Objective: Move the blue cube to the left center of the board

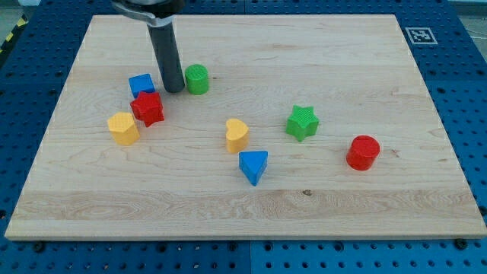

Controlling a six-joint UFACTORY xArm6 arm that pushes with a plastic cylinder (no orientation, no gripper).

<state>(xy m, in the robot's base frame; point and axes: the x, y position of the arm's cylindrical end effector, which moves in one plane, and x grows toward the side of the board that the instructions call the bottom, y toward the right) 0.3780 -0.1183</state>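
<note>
Our tip rests between the small blue plastic cube and the green cylinder block; the rod holds nothing. The cube sits upper left on the wooden worktop, just above the red block. Next, we judge, push it leftward and downward.

My rod comes down from the view's top edge, left of centre, standing nearly upright with a slight lean. My tip is at its lower end. The arm above is out of view.
</note>
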